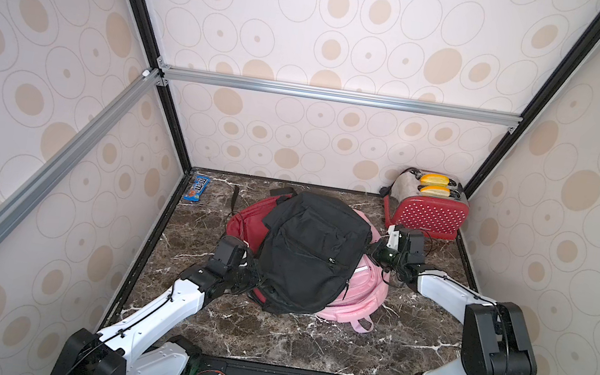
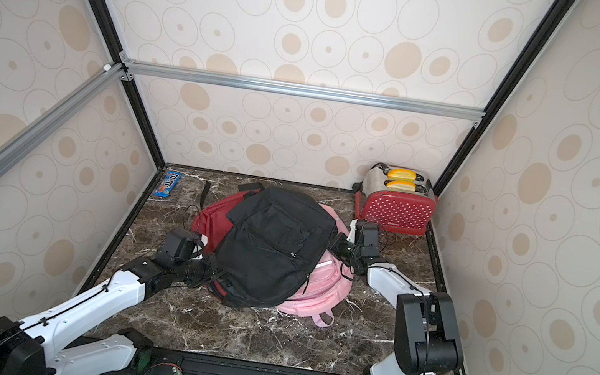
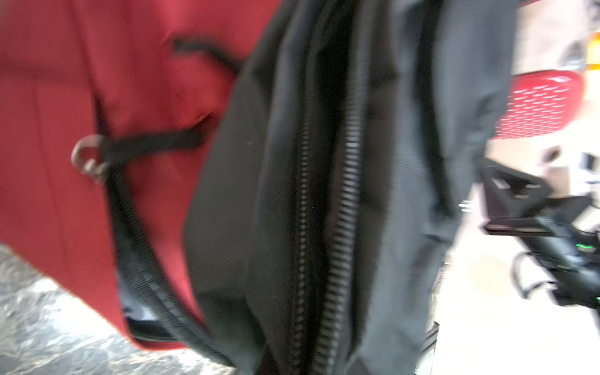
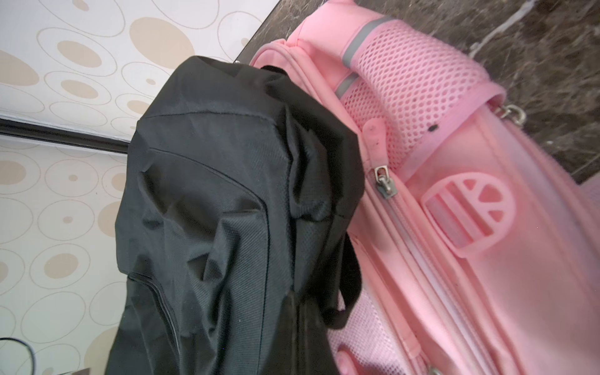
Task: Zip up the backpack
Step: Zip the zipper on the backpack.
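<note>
Backpack (image 1: 313, 251), the black one: where does it lie?
— Mid-bench (image 1: 268, 337), piled on a red backpack (image 1: 245, 220) and a pink backpack (image 1: 359, 290), long axis roughly 12 to 6 o'clock
— And the tools?
— The left tool (image 1: 258, 281) sits at its 8 o'clock edge, jaws closed; whatever they pinch is hidden by fabric. The right tool (image 1: 373, 250) is closed too, against the 3 o'clock side; a grip there cannot be confirmed
— What does the next move turn on?
— The zipper (image 3: 324, 211): in the left wrist view its two parted rows of teeth run straight away from the left tool. That arm is nearer, so the pull likely follows the edge toward 12 o'clock
</note>
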{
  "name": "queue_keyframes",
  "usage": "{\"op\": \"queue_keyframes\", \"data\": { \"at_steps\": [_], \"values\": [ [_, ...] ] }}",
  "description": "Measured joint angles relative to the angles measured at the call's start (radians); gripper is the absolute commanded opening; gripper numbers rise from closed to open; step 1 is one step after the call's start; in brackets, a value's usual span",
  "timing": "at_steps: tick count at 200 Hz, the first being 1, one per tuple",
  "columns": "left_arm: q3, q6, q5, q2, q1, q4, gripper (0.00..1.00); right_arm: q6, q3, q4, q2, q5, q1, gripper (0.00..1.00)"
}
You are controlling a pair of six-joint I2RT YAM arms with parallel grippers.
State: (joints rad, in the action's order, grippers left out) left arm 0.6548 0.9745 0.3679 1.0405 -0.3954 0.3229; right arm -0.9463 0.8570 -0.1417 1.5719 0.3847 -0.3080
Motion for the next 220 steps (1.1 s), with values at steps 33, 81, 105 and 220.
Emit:
{"op": "queue_keyframes", "data": {
  "at_steps": [33, 81, 105, 220],
  "values": [
    [0.071, -0.017, 0.005, -0.004, 0.039, 0.002, 0.00, 0.041, 0.060, 0.082, 0.002, 0.013, -0.001, 0.00],
    [0.070, -0.022, 0.021, 0.082, 0.111, -0.039, 0.00, 0.204, 0.207, 0.238, 0.059, 0.036, -0.008, 0.37],
    [0.070, -0.022, 0.012, 0.130, 0.116, -0.058, 0.00, 0.312, 0.235, 0.336, 0.061, 0.066, -0.013, 0.77],
    [0.140, -0.045, 0.042, 0.070, 0.116, -0.037, 0.00, 0.563, -0.151, 0.447, -0.476, -0.081, -0.220, 0.50]
  ]
}}
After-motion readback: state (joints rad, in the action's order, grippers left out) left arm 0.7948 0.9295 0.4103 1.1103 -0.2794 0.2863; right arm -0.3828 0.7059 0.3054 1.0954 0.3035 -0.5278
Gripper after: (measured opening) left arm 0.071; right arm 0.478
